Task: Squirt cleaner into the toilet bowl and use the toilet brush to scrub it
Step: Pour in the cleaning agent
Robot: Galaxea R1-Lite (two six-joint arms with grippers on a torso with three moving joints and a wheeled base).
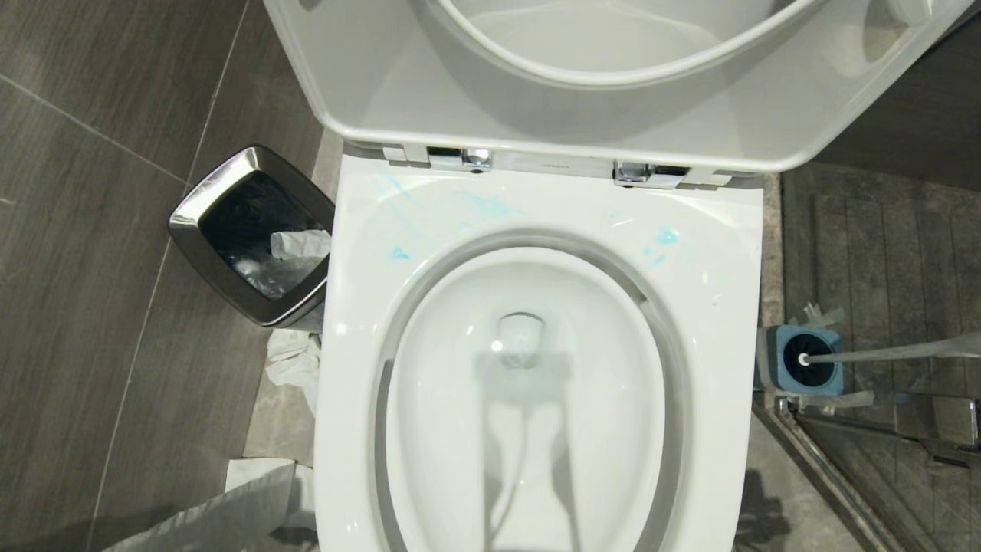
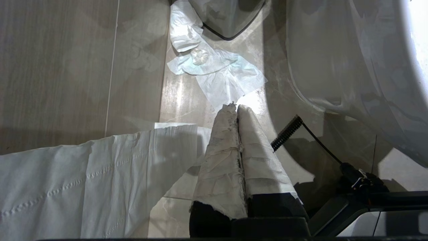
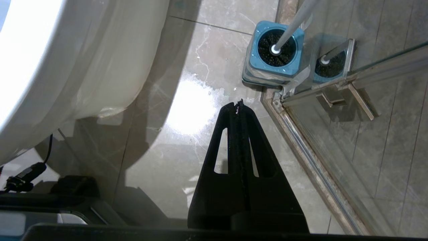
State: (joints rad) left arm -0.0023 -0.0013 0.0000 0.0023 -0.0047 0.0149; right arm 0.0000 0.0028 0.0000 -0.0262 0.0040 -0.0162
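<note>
Standing in its blue holder by the toilet bowl, the toilet brush is judged light, stiff; best gripped mid-handle. Left gripper and right gripper are seen closed, empty.

Bathroom, toilet bowl, tiled floor, glass shower door

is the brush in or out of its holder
In: the brush handle runs down into the blue holder beside the toilet, dark head seated inside.

The toilet bowl sits between a bin on its left and the toilet brush standing in its holder on its right.
</note>
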